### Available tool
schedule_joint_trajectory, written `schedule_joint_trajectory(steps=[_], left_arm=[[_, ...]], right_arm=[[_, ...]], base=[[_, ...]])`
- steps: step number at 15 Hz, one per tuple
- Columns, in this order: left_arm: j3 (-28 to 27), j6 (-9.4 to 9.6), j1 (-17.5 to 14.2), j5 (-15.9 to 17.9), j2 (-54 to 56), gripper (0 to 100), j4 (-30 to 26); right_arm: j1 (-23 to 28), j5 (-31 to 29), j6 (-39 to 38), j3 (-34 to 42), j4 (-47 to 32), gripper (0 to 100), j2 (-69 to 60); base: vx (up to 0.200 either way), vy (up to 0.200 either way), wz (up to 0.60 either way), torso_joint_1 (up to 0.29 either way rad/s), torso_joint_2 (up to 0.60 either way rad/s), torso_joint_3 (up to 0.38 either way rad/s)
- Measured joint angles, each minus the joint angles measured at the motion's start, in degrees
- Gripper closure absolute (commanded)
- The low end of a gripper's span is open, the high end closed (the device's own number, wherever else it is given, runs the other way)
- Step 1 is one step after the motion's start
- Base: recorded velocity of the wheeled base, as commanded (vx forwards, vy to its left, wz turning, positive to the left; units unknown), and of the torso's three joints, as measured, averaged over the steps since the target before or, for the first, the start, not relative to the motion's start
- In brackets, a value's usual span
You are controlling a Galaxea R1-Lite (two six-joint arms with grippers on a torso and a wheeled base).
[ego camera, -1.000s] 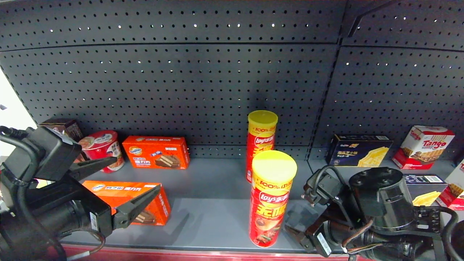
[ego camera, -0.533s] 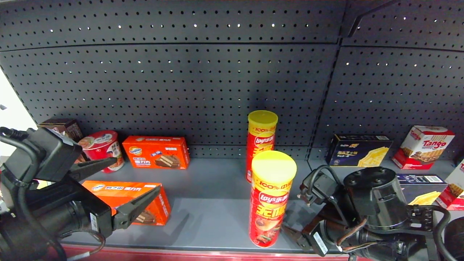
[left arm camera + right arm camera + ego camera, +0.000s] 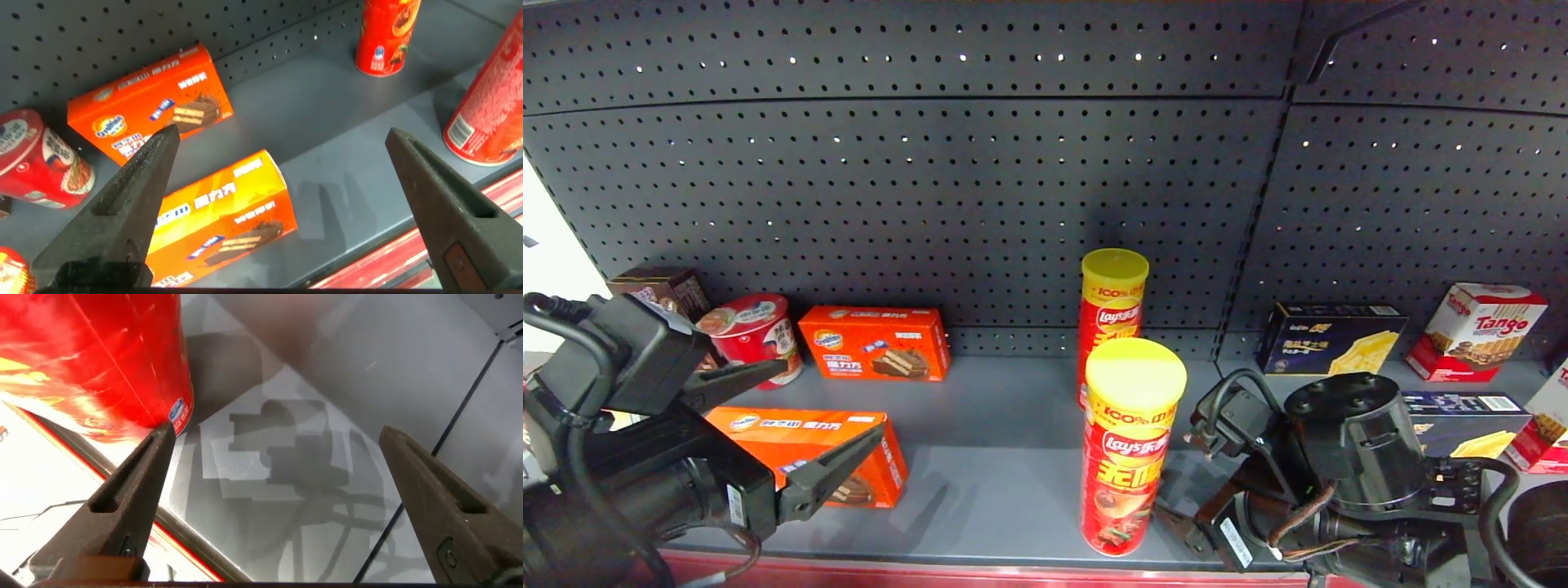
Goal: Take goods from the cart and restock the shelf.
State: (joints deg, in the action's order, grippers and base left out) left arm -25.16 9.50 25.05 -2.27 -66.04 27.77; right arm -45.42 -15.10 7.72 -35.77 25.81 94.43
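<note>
The left hand point(image 3: 835, 394) is hanging with its fingers wide apart, holding nothing, near the front orange wafer box point(image 3: 792, 437) lying on the shelf point(image 3: 1005, 457); a red noodle cup point(image 3: 753, 328) and the back orange wafer box point(image 3: 874, 343) are sitting by the wall; the back chip can point(image 3: 1112, 314) and the front chip can point(image 3: 1131, 457) are standing upright in the middle; the right hand point(image 3: 278, 433) is sitting low just beside the front chip can, fingers apart, gripping nothing.
</note>
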Motion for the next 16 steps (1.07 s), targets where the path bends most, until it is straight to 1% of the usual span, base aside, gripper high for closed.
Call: schedule_joint_trajectory(steps=[6,10,11,14,15,16], left_arm=[[1.0,-0.04,0.0,0.0,0.5,0,0.0],[1.1,-0.06,-0.2,-0.2,2.0,0,-0.1],[1.1,-0.04,-0.8,-0.2,2.5,0,-0.1],[1.8,-0.22,-4.2,-0.3,4.5,0,-0.1],[2.3,-0.33,-5.5,-0.2,5.3,0,-0.1],[2.9,-0.61,-7.5,-0.2,6.5,0,-0.1]], right_arm=[[0.0,-0.3,-1.0,1.1,0.0,0,-2.1],[1.0,-0.3,-4.4,1.3,0.0,0,-7.9],[1.5,-0.2,-5.4,1.3,-0.1,0,-9.9],[4.2,0.1,-7.8,2.8,-0.1,0,-16.9],[5.4,0.3,-7.9,3.7,-0.1,0,-19.2],[7.2,0.4,-8.0,4.7,0.0,0,-21.9]], base=[[0.0,0.0,0.0,0.0,0.0,0.0],[0.0,0.0,0.0,0.0,0.0,0.0],[0.0,0.0,0.0,0.0,0.0,0.0],[0.0,0.0,0.0,0.0,0.0,0.0],[0.0,0.0,0.0,0.0,0.0,0.0],[0.0,0.0,0.0,0.0,0.0,0.0]])
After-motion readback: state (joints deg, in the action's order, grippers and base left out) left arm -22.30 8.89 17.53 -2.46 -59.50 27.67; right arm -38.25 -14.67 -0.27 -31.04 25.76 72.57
